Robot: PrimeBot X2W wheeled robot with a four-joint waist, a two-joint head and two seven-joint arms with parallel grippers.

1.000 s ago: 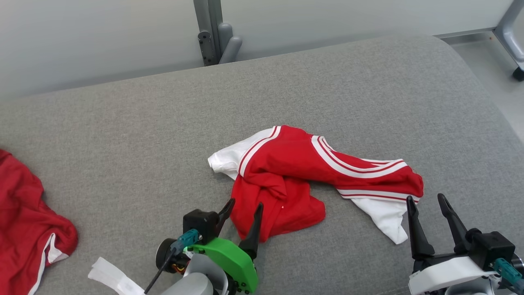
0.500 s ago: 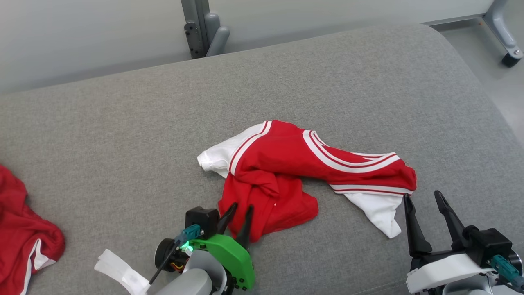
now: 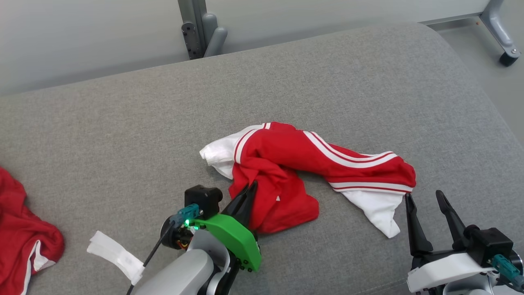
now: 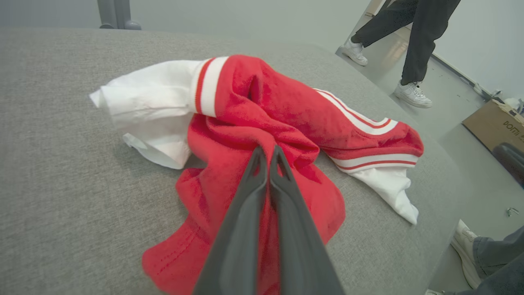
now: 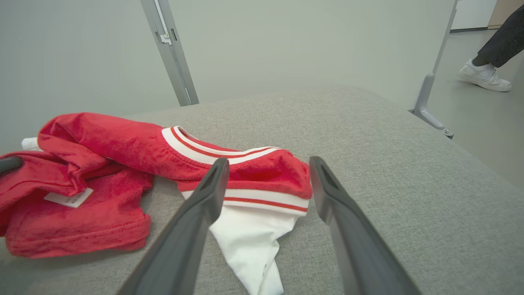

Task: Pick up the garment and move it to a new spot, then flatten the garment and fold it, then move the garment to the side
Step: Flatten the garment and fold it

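Red-and-white soft jersey garment (image 3: 311, 172) with striped trim lies crumpled on the grey upholstered surface (image 3: 123, 135), spread between the two grippers and not yet off the cushion. Well out to the left of the left gripper's wrist sits a second bunched red cloth (image 3: 24, 229), and just beside that wrist a small white strip (image 3: 114, 254) of fabric or tape; neither belongs in this lift. The left gripper (image 3: 247, 192) has its two dark fingers pressed together on a ridge of the red cloth at the garment's near left part, with fabric pinched at the very tips. Judging by that shallow bite, the pick-up should begin with a slow, straight rise, watching that the fold does not slide out from between the tips. Further right, the right gripper (image 3: 423, 196) stands with its fingers wide apart and holds nothing; the garment's white sleeve end (image 3: 380, 213) lies just ahead of and slightly inside its left finger. A good lift would likely bring this gripper forward to straddle the striped band above that sleeve and close there, so the cloth hangs from two points and opens out rather than dangling as a clump when carried to the new spot.
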